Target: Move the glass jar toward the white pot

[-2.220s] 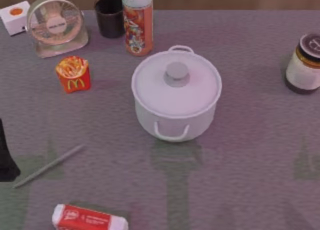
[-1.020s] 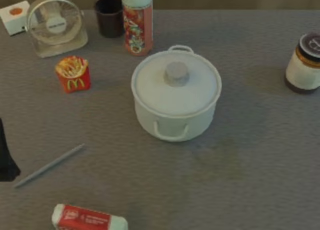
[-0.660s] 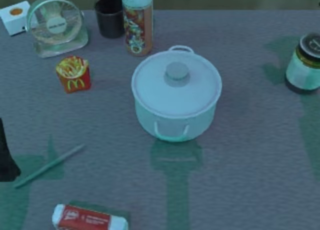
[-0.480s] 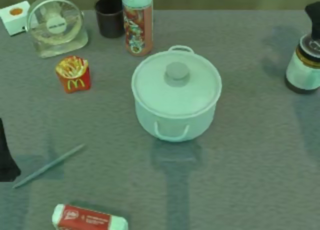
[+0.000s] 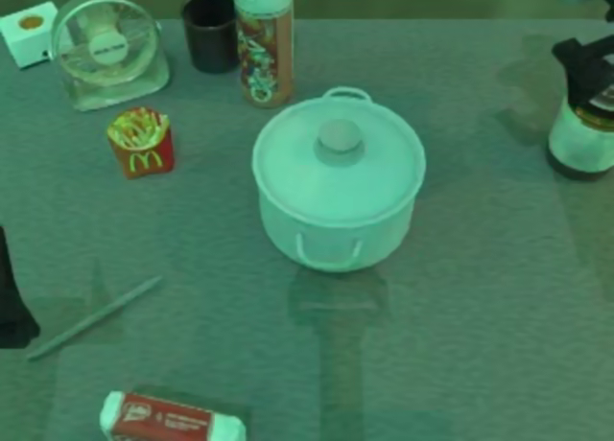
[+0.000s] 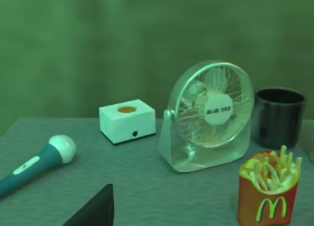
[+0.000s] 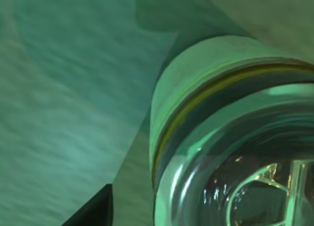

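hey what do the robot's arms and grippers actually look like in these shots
Little shows. The right gripper, over the glass jar at the table's right edge, is a black, blocky shape. The left arm, at the left edge, is only a dark, plain sliver. No cables or markings are visible.

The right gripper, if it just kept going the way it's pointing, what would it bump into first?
Most likely the glass jar: the right gripper hangs above its lid, which fills the right wrist view. How much gap remains is unclear.

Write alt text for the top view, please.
The right arm's dark hand hangs over the short white-labelled glass jar at the table's right edge. The large lidded white pot stands mid-table; the left arm sits parked at the left edge.
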Controlling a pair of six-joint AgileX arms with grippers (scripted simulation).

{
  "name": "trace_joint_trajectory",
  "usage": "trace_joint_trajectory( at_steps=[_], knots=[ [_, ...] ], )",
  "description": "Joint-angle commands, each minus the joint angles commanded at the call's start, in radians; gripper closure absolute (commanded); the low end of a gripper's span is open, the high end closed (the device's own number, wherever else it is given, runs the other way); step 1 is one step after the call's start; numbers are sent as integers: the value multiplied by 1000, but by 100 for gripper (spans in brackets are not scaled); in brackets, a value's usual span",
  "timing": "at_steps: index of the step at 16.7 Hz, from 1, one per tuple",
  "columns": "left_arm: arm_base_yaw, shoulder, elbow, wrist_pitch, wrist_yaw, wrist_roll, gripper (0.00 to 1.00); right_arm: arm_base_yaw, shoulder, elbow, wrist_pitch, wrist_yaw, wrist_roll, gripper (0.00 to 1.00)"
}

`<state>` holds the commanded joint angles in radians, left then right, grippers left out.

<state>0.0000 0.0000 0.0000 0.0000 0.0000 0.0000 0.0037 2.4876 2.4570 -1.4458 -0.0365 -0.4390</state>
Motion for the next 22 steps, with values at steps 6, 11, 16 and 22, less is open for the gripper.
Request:
trace_joint_trajectory(
  at_steps=[6, 11, 16, 22],
  knots=[
    [0, 0, 0, 0, 0, 0, 0, 0, 9, 9, -3, 0, -1, 0],
    [0, 0, 0, 0, 0, 0, 0, 3, 3, -112, 112, 0, 2, 0],
    [0, 0, 0, 0, 0, 0, 0, 5, 3, -199, 199, 0, 4, 0],
    [0, 0, 0, 0, 0, 0, 0, 5, 3, -199, 199, 0, 4, 30]
  ],
)
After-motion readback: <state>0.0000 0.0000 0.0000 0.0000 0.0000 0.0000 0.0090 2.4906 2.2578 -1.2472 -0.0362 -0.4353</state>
